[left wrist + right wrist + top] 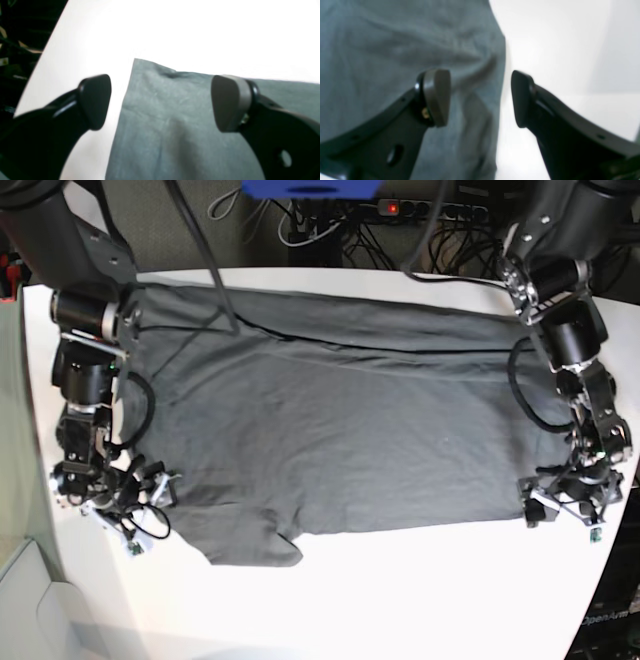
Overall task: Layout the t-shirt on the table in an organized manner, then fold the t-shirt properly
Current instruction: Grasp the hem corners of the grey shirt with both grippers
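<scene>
A plain dark charcoal-grey soft cotton t-shirt (350, 430) is seen spread flat on the large smooth white table (420, 600) with rounded corners, its long axis laid from one side edge of the table to the other, parallel to the far edge. The cloth is laid in the far half of the table, reaching close to the far edge, while a wide bare strip is left along the near edge. What appears to be a short sleeve is seen jutting toward the near edge at the end of the shirt beside the right arm. The left tool (160, 102) is held wide open over a corner of the shirt near the table's side edge; one pad (231, 102) is seen above the cloth, the other above bare table, and nothing is gripped between them. The right tool (480, 97) is held partly open and empty, straddling the shirt's side border, with one pad (437, 97) over the grey fabric and the other over the white surface. Soft creases are visible in the cloth beneath both tools.
</scene>
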Tool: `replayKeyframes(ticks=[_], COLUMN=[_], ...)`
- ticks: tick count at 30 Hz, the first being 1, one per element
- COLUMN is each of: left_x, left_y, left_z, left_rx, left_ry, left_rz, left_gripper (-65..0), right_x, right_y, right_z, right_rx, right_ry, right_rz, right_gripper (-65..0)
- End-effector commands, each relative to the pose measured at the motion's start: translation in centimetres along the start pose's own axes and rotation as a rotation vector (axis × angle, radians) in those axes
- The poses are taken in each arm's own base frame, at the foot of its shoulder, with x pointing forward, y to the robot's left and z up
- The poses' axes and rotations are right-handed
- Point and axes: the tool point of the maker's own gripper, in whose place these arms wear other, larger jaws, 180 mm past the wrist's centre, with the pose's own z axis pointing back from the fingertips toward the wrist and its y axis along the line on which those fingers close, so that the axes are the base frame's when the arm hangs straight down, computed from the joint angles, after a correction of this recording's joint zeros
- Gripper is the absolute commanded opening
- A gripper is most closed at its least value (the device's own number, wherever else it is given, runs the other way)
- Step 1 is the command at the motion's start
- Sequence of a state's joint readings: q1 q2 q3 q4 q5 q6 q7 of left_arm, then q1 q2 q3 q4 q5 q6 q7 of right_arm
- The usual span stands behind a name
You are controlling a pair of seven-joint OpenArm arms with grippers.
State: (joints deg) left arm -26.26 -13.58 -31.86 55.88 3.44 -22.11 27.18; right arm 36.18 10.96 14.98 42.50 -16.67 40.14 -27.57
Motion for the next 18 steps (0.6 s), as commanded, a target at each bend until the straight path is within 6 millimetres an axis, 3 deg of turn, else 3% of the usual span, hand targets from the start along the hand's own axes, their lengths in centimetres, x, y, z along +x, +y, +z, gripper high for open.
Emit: replayKeyframes(ticks=[1, 7, 10, 18], left_x=[2.7, 1.1, 0.4, -0.5], left_y=[1.0, 0.9, 1.1, 0.8], left_z=[0.2, -0.1, 0.0, 0.0], left_rx=[0.019, 0.014, 0.015, 0.010], left_ry=[-0.075, -0.056, -0.046, -0.029], left_rz=[0.000, 0.008, 0.014, 0.012], left_gripper=[-3.6, -3.6, -3.6, -3.6], right_x=[2.3, 1.7, 1.2, 3.0], right_y=[-1.2, 0.2, -1.0, -3.0], right_z=[0.6, -0.9, -0.5, 0.5], right_rx=[-0.020, 0.042, 0.023, -0.011], right_ry=[-0.061, -0.096, -0.103, -0.188], right_rz=[-0.001, -0.052, -0.080, -0.154], right_gripper=[-26.1, -26.1, -26.1, -26.1])
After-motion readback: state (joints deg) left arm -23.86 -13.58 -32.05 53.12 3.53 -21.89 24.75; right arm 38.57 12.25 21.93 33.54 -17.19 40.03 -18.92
